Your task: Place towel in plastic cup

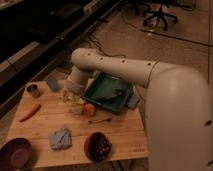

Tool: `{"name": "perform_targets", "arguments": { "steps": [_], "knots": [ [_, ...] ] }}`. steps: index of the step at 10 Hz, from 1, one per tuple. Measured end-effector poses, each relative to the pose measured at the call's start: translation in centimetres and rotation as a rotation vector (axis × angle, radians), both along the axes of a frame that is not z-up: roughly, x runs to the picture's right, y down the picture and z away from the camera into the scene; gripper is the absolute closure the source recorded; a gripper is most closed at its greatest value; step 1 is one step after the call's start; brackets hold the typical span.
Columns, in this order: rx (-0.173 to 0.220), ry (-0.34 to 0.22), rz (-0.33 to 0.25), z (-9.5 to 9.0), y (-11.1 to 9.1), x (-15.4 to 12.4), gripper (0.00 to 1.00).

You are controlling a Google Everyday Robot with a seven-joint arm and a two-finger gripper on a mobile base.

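Note:
The towel (pixel 61 138), a small light blue-grey cloth, lies flat near the table's front edge, between a purple bowl and a brown bowl. The plastic cup (pixel 53 83), a blue-grey tumbler, stands at the back left of the table. My gripper (pixel 71 98) hangs at the end of the big white arm, well above the table's back middle. It is just right of the cup and well behind the towel. Nothing of the towel is in it.
A wooden table (pixel 120 131) carries a metal can (pixel 33 90), a carrot (pixel 30 112), a purple bowl (pixel 17 152), a brown bowl (pixel 97 146), an orange (pixel 88 109) and a green tray (pixel 109 92). Pale yellowish items lie under the gripper. My arm's bulk fills the right side.

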State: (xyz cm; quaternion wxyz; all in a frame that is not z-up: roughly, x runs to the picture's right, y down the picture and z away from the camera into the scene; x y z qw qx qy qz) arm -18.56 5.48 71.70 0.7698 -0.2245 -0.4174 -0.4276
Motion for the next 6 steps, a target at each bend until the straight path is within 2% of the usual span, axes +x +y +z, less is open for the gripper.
{"name": "perform_targets", "arguments": {
  "steps": [1,3,5,6],
  "knots": [
    [-0.017,-0.005,-0.015,0.3,0.3,0.0,0.61],
    [-0.075,-0.057,-0.079,1.0,2.6,-1.2,0.61],
    [-0.113,-0.093,-0.132,0.5,4.9,-2.4,0.61],
    [-0.157,-0.119,-0.196,-0.2,7.6,-3.7,0.61]
  ]
}}
